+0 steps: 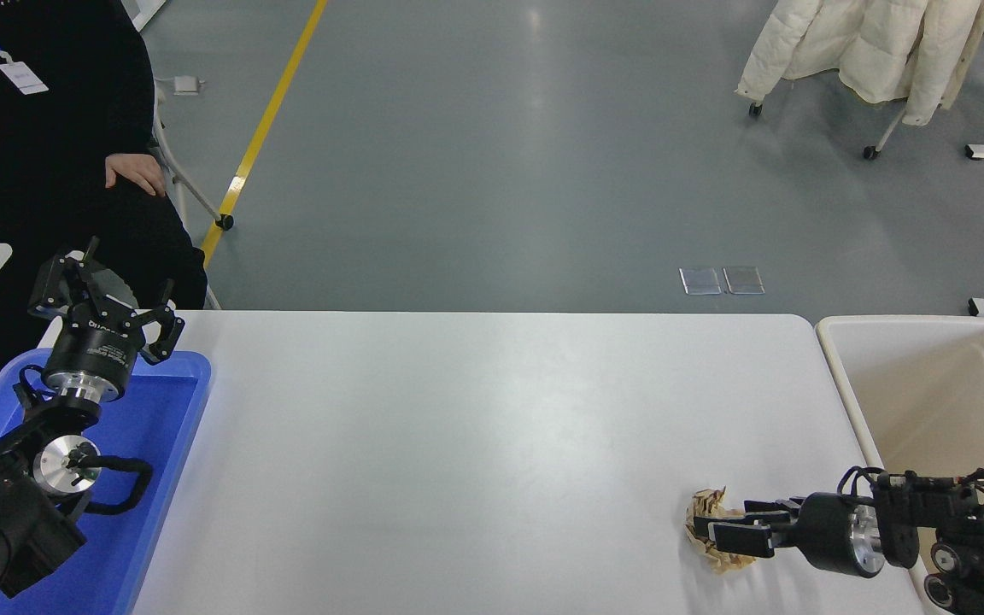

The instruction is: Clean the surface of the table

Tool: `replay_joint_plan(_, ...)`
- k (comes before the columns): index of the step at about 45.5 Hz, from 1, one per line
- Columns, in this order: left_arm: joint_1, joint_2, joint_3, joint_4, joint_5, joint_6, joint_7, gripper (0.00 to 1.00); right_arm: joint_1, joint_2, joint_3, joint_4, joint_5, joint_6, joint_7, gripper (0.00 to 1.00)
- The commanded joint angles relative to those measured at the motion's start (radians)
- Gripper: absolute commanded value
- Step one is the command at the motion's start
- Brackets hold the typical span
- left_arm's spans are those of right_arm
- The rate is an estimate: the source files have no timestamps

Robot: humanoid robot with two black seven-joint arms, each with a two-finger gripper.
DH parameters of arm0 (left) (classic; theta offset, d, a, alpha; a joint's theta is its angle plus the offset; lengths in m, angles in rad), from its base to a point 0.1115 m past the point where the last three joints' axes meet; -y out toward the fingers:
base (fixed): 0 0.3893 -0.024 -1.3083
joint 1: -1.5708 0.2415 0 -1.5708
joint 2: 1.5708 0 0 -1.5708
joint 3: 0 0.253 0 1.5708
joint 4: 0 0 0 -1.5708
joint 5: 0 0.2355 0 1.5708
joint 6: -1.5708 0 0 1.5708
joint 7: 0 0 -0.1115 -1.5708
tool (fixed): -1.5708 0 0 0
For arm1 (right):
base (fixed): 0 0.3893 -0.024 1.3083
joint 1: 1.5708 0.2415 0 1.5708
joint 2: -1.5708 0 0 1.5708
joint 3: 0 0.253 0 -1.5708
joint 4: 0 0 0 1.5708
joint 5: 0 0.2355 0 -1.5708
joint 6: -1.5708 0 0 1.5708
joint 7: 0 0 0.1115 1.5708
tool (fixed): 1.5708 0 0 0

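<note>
The white table surface (458,444) carries a crumpled ball of brown paper (705,517) near its front right corner. My right gripper (735,523) comes in low from the right and sits right at the ball. It is open, with its fingers (735,538) spread over the ball's right half and hiding part of it. I cannot tell whether the fingers touch the paper. My left gripper (105,295) stays parked over the far end of the blue tray at the lower left, open and holding nothing.
A blue plastic tray (176,444) lies along the table's left edge under the left arm. A cream-coloured bin (928,401) stands past the right edge. A person in dark clothes (39,145) sits at the far left.
</note>
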Motion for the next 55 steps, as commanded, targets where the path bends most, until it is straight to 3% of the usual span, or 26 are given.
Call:
replay_joint_plan(1,0.000,0.000,0.000,-0.001,0.000,0.000,0.000,1.00,-0.016,0.035,-0.007,-0.023,-0.038,-0.016,0.000,1.00)
replay_joint_plan(7,0.000,0.000,0.000,0.001,0.000,0.000,0.000,1.00,-0.027,0.043,-0.015,-0.040,-0.100,-0.053,0.003,0.94)
replay_joint_plan(10,0.000,0.000,0.000,0.001,0.000,0.000,0.000,1.00,-0.026,0.043,-0.026,-0.046,-0.128,-0.062,0.004,0.82)
replay_joint_plan(13,0.000,0.000,0.000,0.001,0.000,0.000,0.000,1.00,-0.027,0.043,-0.027,-0.052,-0.137,-0.067,0.004,0.78)
replay_joint_plan(18,0.000,0.000,0.000,0.001,0.000,0.000,0.000,1.00,-0.029,0.043,-0.029,-0.052,-0.140,-0.069,0.004,0.62)
replay_joint_plan(22,0.000,0.000,0.000,-0.001,-0.001,0.000,0.000,1.00,-0.026,0.041,-0.027,-0.052,-0.150,-0.072,0.004,0.43)
replay_joint_plan(26,0.000,0.000,0.000,0.001,-0.001,0.000,0.000,1.00,-0.018,0.037,-0.026,-0.052,-0.151,-0.072,-0.002,0.02)
replay_joint_plan(27,0.000,0.000,0.000,0.001,0.000,0.000,0.000,1.00,-0.016,0.035,-0.026,-0.054,-0.150,-0.070,-0.004,0.00)
replay_joint_plan(55,0.000,0.000,0.000,0.001,0.000,0.000,0.000,1.00,0.028,-0.164,-0.003,0.090,-0.090,-0.039,0.003,0.00)
